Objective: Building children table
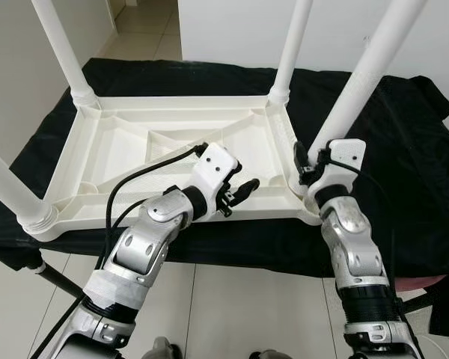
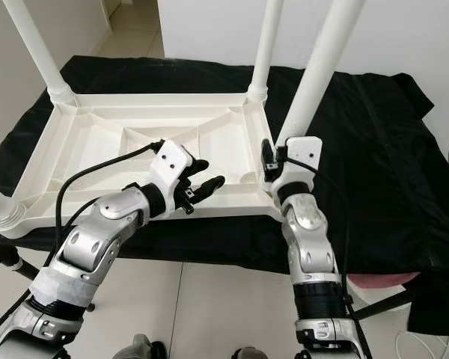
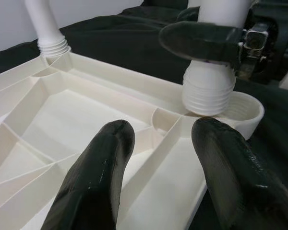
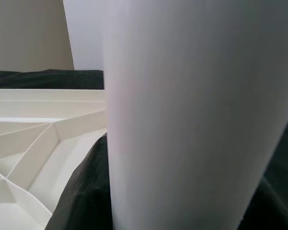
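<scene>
I see open room over the middle of the upturned tabletop [image 1: 127, 149], though its raised ribs [image 1: 176, 138] split the underside into shallow bays. Four upright legs crowd the corners: the near right leg [image 1: 363, 78] is clasped by my right gripper [image 1: 308, 161], blocking that corner. My left gripper [image 1: 236, 193] hovers with fingers spread over the near rim, facing that leg's socket [image 3: 240, 112]. The black cloth [image 1: 404, 172] to the right lies free.

White plastic ribbed children's tabletop [image 1: 135, 149], upside down on black cloth; four white tubular plastic legs [image 1: 363, 71], three standing upright at corners, one held by the right gripper.
</scene>
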Controlling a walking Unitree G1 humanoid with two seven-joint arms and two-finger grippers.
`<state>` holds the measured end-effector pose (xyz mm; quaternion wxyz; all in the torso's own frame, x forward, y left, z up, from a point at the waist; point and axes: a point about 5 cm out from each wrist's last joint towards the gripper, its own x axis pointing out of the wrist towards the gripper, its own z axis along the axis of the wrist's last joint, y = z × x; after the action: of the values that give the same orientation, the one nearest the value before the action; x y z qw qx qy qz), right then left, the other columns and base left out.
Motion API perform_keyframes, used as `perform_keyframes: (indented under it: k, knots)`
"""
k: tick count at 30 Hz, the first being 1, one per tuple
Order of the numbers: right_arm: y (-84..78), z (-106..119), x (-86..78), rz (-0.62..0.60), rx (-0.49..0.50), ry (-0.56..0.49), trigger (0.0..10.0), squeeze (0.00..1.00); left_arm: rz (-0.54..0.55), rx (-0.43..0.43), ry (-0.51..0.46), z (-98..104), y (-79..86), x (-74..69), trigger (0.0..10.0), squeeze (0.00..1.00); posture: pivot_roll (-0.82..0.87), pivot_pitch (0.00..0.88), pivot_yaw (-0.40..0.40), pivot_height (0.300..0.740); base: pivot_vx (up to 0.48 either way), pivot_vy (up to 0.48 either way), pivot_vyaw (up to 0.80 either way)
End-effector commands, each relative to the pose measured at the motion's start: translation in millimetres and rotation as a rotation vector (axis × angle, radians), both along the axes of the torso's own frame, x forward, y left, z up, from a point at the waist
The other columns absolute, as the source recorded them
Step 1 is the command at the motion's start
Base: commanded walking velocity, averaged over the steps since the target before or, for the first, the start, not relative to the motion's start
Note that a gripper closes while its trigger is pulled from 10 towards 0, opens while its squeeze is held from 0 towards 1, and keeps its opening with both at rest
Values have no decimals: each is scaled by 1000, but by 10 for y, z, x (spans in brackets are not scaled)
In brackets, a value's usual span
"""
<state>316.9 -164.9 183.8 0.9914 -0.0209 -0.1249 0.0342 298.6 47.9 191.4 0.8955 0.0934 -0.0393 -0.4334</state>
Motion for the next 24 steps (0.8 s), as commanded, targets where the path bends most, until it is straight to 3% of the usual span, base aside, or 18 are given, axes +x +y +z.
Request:
perform_keyframes:
  k: [1,7,24]
  knots:
    - [-36,-20,-76,-2,-17,-6,10000,0,19,2,-27,-9,9,-22,10000,0,-90,75,9,740,0,0,0]
    - [-110,-110,-173,-19,-38,17,10000,0,-40,2,-29,-32,-8,-81,10000,0,-96,68,9,740,0,0,0]
    - [-236,-276,-208,-28,-78,71,10000,0,-108,68,-37,-121,-51,-192,10000,0,-96,63,15,740,0,0,0]
